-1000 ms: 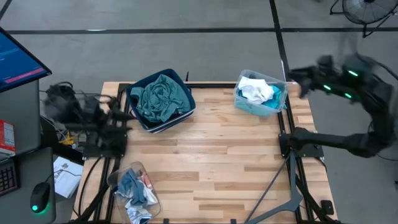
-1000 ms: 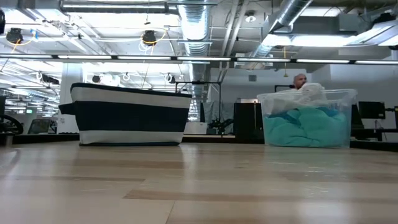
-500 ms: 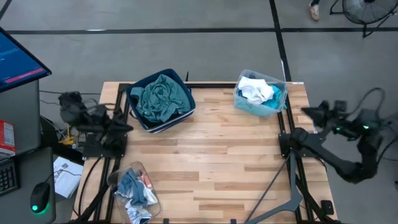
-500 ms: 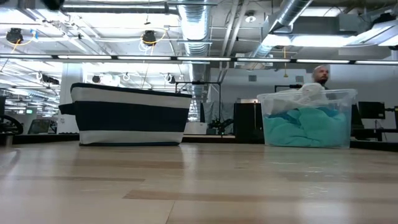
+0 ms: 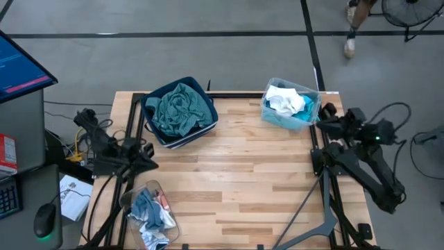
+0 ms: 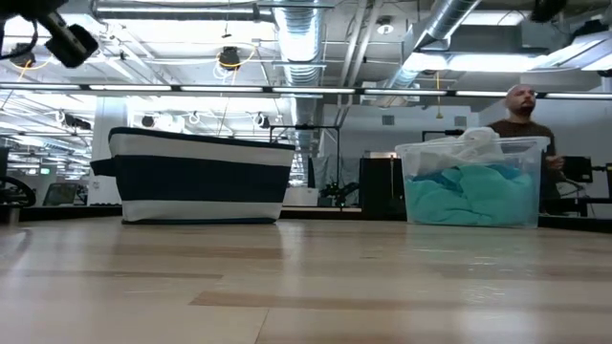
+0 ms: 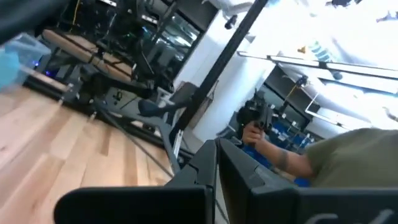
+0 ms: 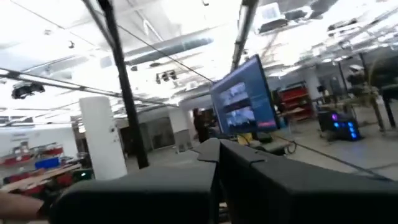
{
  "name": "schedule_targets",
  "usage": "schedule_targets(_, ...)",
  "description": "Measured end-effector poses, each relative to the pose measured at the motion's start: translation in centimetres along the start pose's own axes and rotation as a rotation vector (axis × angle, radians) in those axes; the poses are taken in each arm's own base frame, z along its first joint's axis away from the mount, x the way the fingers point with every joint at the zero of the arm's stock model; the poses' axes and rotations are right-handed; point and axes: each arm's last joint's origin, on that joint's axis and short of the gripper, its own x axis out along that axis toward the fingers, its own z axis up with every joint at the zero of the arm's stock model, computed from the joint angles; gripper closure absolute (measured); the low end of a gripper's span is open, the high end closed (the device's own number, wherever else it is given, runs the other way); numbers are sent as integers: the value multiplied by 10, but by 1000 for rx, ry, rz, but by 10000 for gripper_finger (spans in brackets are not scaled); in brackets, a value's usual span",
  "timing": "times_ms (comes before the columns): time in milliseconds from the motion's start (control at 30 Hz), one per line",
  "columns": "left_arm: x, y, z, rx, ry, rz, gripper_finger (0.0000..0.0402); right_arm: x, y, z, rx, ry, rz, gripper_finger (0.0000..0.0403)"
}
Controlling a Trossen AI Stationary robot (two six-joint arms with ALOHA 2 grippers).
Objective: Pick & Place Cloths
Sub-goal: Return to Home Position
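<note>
The left gripper (image 5: 147,148) hangs at the left edge of the bench (image 5: 243,180), the right gripper (image 5: 325,111) at its right edge — both with fingers (image 7: 198,171) pressed together, empty. The teal checked shirt (image 5: 179,107) fills the dark blue bin (image 5: 157,132) far left. White and turquoise cloths (image 5: 286,103) lie in the clear tub (image 5: 314,92) far right — blue, white and pinkish ones in another tub (image 5: 130,196) near left.

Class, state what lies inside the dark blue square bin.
A crumpled teal-green shirt fills the dark blue bin; whatever lies beneath it is covered.
</note>
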Motion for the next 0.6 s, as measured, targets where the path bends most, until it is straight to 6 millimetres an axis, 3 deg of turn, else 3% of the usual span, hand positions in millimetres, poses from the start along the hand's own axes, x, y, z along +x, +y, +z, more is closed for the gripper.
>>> schedule_targets(100, 0, 6, -10, 11, 7, 37, 401, -5, -10, -18, 41, -15, -75, 403)
schedule_targets(233, 0, 10, -12, -9, -31, 114, 401, -4, -39, -53, 231, 17, -198, 403)
schedule_targets(400, 0, 11, -10, -23, -82, 166, 401, 0, -46, -82, 342, 43, -206, 403)
schedule_targets(600, 0, 10, -8, -40, -87, 145, 401, 15, -34, -114, 269, 124, -227, 403)
